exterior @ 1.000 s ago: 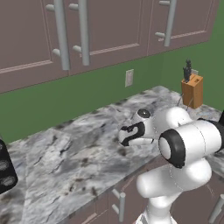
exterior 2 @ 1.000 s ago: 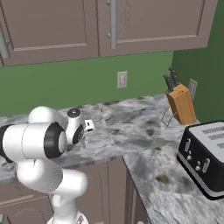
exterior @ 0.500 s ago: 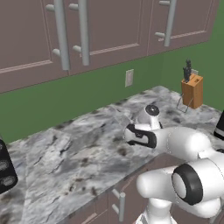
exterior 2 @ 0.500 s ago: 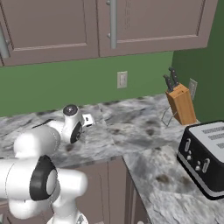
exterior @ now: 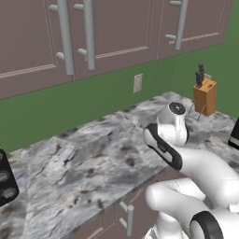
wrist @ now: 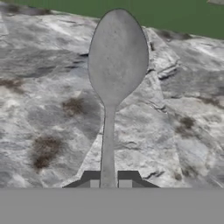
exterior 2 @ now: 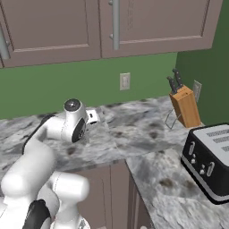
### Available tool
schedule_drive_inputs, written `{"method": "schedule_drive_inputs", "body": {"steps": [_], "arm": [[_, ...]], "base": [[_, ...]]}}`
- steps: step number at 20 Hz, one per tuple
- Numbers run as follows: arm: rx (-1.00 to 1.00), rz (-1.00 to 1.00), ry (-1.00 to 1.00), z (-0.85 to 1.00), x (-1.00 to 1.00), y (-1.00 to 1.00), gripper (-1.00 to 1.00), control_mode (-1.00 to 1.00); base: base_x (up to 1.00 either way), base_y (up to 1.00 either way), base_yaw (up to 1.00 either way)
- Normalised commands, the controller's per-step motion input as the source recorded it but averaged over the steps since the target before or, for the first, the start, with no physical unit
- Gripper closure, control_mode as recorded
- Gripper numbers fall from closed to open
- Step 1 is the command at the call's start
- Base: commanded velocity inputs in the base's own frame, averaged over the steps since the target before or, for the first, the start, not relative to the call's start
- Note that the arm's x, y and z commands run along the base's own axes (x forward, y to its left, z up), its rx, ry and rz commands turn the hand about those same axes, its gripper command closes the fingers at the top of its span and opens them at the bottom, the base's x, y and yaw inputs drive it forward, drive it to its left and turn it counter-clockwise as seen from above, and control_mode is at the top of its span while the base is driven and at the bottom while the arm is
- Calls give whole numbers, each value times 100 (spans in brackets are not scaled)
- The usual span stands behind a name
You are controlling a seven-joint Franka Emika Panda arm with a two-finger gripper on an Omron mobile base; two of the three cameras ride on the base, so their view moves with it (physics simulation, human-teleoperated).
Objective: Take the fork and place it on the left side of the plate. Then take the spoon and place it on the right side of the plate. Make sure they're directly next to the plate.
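Hand view: gripper [wrist: 109, 183] closed narrow on the handle of the spoon [wrist: 116, 61], dark fingertips [wrist: 91, 177] pinching either side of the thin stem at the bottom of the view. Spoon held, bowl pointing away from the hand, grey and matte, handle running straight back between the tips. Spoon is above the grey marbled counter [wrist: 39, 109], casting a shadow on it beside the handle; cannot tell how high it sits over the stone. Green wall [wrist: 175, 15] strip across the top of that view, beyond the bowl's tip.

Left base view: white arm [exterior: 196, 163] reaches from lower right over the counter [exterior: 84, 158], wrist with a dark band bent near the counter's middle right. Knife block [exterior: 205, 95] stands at the far right by the green wall, white wall outlet [exterior: 138, 83] on the wall to its left, brown cabinets [exterior: 93, 32] with grey handles above. A dark appliance [exterior: 7, 179] is cut off at the left edge.

Right base view: arm [exterior 2: 53, 134] comes from lower left, hand end with a small white part pointing right over the counter [exterior 2: 143, 134]. Knife block [exterior 2: 184, 105] with dark handles stands near the wall at right, black toaster [exterior 2: 210, 161] in front of it on the near counter run, apart from the block. Outlet [exterior 2: 125, 81] on the green wall between arm and block. Spoon too small to make out in both base views.
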Motion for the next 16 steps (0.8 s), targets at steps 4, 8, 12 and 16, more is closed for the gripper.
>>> {"method": "schedule_drive_inputs", "body": {"steps": [4,8,12,16], "arm": [[0,0,0,48,-49,-14,100,-100],[0,0,0,34,-58,-9,100,-100],[0,0,0,17,-46,-5,100,100],[0,0,0,0,0,0,100,100]], "base": [[0,0,0],[0,0,0],[-17,-2,0],[-73,-8,0]]}}
